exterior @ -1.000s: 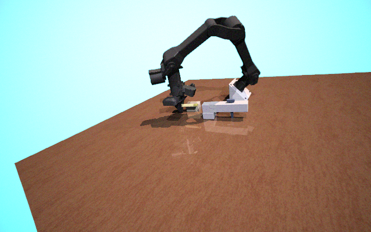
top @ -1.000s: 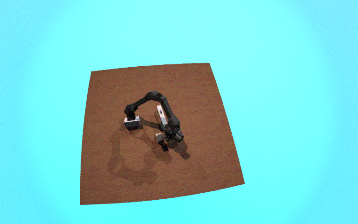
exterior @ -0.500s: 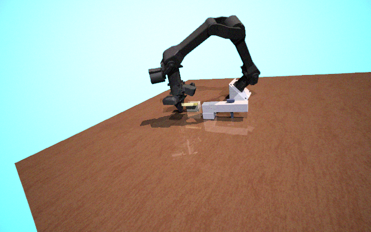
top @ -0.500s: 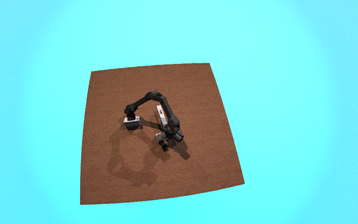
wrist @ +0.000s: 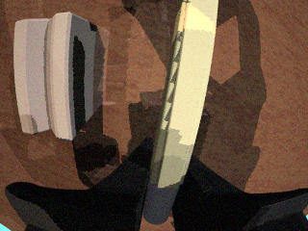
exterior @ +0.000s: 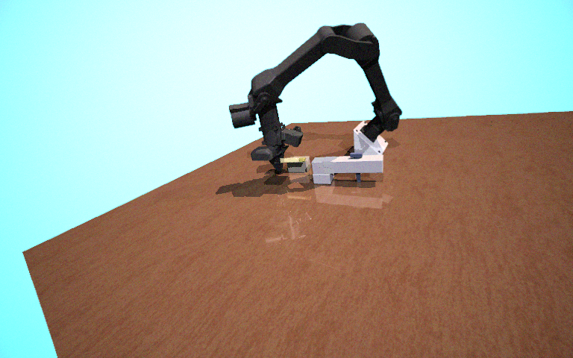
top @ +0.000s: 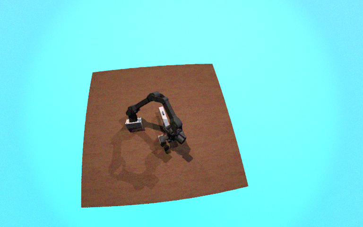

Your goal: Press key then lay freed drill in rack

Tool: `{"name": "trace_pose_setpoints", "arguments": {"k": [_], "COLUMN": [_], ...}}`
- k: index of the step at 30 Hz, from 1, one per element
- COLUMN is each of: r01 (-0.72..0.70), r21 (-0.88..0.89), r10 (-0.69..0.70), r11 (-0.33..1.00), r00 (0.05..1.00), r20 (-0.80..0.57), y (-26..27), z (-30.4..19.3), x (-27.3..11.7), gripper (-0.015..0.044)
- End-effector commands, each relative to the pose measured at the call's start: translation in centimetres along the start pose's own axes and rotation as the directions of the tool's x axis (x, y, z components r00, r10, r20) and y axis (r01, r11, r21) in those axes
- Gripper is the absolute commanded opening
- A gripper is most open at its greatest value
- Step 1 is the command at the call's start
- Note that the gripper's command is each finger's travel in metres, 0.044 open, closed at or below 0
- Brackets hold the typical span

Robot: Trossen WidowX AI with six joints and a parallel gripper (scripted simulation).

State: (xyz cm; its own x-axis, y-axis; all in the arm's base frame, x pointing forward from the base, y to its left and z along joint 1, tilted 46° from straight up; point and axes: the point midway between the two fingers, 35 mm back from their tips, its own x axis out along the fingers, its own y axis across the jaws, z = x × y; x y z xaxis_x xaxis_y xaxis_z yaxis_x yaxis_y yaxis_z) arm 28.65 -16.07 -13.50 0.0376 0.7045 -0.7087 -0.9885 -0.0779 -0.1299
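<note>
Wrist view: the black tool (top: pixel 167 152) (exterior: pixel 277 171) (wrist: pixel 158 145) pinches a slender, pale-yellow drill (exterior: pixel 293 159) (wrist: pixel 185 101) with rounded dark end.

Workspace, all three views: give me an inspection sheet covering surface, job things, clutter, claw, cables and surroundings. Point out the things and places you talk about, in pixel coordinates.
Surface: brown wood-grain table top (top: pixel 120 88) (exterior: pixel 295 295) (wrist: pixel 284 96), shadowed.
Job's things: pale yellow drill (exterior: pixel 291 160) (wrist: pixel 190 82), out of the white holder (top: pixel 161 109) (exterior: pixel 367 164); blue key (top: pixel 163 113) (exterior: pixel 355 155) on the holder; pale block (exterior: pixel 307 163) (wrist: pixel 62 82), probably the rack, beside the drill in the wrist view.
Clutter: nothing seen.
Claw (top: pixel 171 139) (exterior: pixel 277 169) (wrist: pixel 158 145): closed on the drill.
Cables: nothing seen.
Surroundings: plain pale blue.
</note>
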Motion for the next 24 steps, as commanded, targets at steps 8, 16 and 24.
{"name": "trace_pose_setpoints", "arguments": {"k": [8, 16, 24], "r01": [0.000, 0.000, 0.000], "r21": [-0.004, -0.004, -0.004], "r10": [0.000, 0.000, 0.000], "r11": [1.000, 1.000, 1.000], "r00": [1.000, 1.000, 1.000], "r20": [-0.005, -0.005, -0.005], "y": [-0.03, -0.03, -0.03], "z": [0.02, 0.04, 0.06], "x": [-0.50, -0.70, -0.89], "gripper": [0.0000, 0.0000, 0.0000]}}
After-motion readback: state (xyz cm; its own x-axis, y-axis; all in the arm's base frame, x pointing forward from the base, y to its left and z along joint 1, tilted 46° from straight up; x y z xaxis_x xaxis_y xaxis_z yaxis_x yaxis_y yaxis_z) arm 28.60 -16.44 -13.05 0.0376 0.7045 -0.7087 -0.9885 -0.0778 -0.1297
